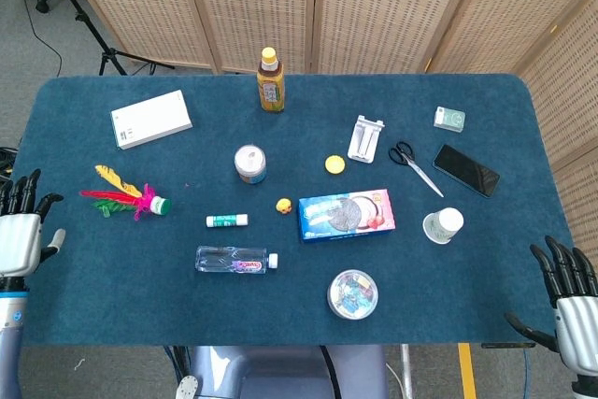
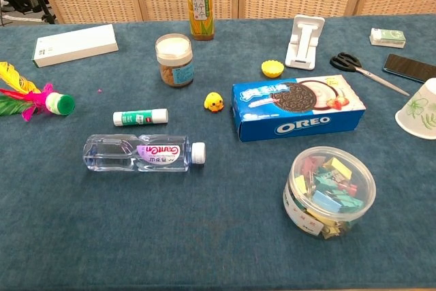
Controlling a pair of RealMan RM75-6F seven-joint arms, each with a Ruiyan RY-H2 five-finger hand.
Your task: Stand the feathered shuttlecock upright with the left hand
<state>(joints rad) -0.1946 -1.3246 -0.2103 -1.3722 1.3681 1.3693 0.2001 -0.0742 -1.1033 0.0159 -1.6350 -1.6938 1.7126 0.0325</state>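
Note:
The feathered shuttlecock [image 1: 126, 196] lies on its side at the left of the blue table, its green-and-white base pointing right and its yellow, red, green and pink feathers fanned left; the chest view shows the shuttlecock [image 2: 37, 97] at the left edge. My left hand [image 1: 19, 231] hovers at the table's left edge, fingers spread and holding nothing, well left of the feathers and slightly nearer me. My right hand [image 1: 572, 310] hangs beyond the front right corner, fingers apart and empty. Neither hand appears in the chest view.
Close to the shuttlecock are a glue stick [image 1: 227, 220], a lying water bottle [image 1: 234, 260] and a white box [image 1: 150, 119]. Further right stand a jar [image 1: 249, 163], a tea bottle [image 1: 270, 80], an Oreo box [image 1: 346, 214], a tub of clips [image 1: 352, 293] and a paper cup [image 1: 442, 225].

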